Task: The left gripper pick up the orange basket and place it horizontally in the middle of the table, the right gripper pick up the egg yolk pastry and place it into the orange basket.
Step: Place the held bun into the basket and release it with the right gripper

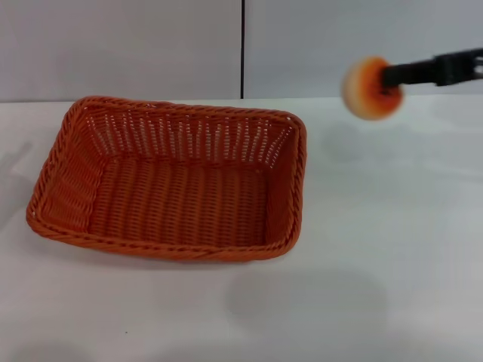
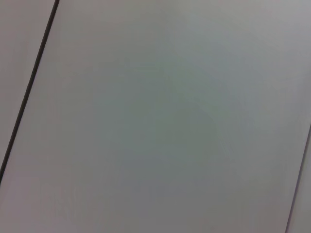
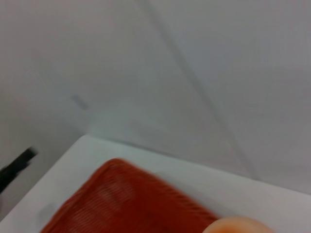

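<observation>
The orange basket (image 1: 170, 181) lies flat on the white table (image 1: 377, 249), left of centre, long side across, and it holds nothing. The egg yolk pastry (image 1: 368, 87) hangs in the air to the right of the basket and above its rim height, with my right gripper (image 1: 389, 81) shut on it from the right. In the right wrist view the basket (image 3: 126, 201) lies below and the pastry (image 3: 240, 226) shows at the picture's edge. A slim dark piece of my left gripper (image 3: 17, 166) shows beyond the table's left edge. The left wrist view shows only wall.
A grey panelled wall (image 1: 151, 45) with a dark vertical seam stands behind the table. White tabletop lies in front of the basket and to its right.
</observation>
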`<action>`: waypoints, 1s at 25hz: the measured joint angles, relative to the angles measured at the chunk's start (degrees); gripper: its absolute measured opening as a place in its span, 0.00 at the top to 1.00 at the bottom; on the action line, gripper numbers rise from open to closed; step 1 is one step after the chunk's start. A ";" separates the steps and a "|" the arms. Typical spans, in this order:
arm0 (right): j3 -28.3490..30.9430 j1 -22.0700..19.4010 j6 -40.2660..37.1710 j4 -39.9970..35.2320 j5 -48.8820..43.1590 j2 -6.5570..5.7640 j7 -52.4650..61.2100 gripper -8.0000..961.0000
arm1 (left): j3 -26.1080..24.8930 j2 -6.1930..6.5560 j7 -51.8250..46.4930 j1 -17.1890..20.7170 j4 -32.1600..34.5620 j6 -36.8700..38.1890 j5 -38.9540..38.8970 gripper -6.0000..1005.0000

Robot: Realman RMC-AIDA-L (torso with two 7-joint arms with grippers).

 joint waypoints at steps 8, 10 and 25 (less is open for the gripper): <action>-12.60 7.92 4.25 8.11 2.92 1.15 -0.61 0.96 | 0.18 -0.06 0.30 -0.17 -0.71 0.57 0.03 0.33; -15.90 9.84 7.99 12.47 3.86 1.28 -2.29 0.96 | -0.06 0.00 0.58 0.04 -1.35 1.20 0.00 0.33; -23.57 6.99 15.48 15.20 17.73 1.67 -10.02 0.82 | 0.32 0.09 4.68 1.61 -3.03 3.73 0.52 0.33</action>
